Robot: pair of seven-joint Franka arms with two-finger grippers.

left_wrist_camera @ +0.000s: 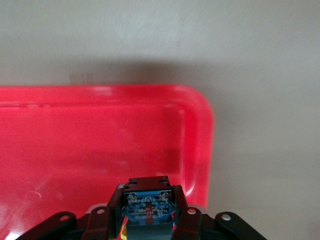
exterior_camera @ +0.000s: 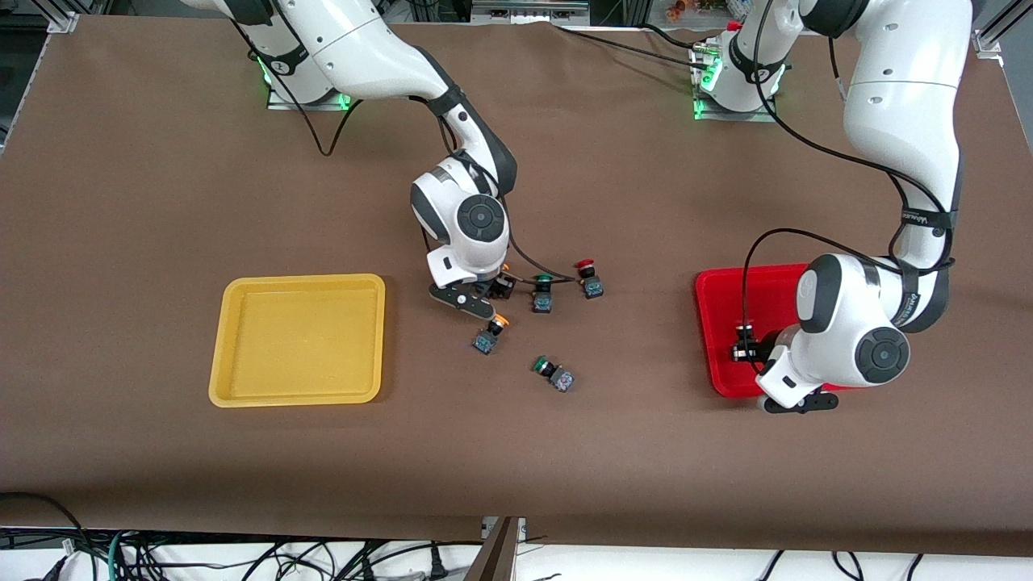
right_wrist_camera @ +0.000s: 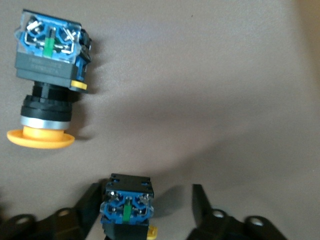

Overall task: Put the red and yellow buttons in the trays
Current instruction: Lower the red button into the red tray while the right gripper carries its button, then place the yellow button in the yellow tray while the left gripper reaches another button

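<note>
A yellow button is framed by the spread fingers of the right gripper at the table's middle, at three o'clock from the yellow tray, so it can be grasped, while another button is pinched by the left gripper over the red tray for release.

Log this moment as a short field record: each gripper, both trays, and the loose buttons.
left gripper: over the red tray, shut on a button, cap colour hidden
right gripper: open, low at the table, around a button body
yellow tray: holds nothing
yellow buttons on table: two lying on their sides
red buttons on table: one
green buttons on table: two
</note>
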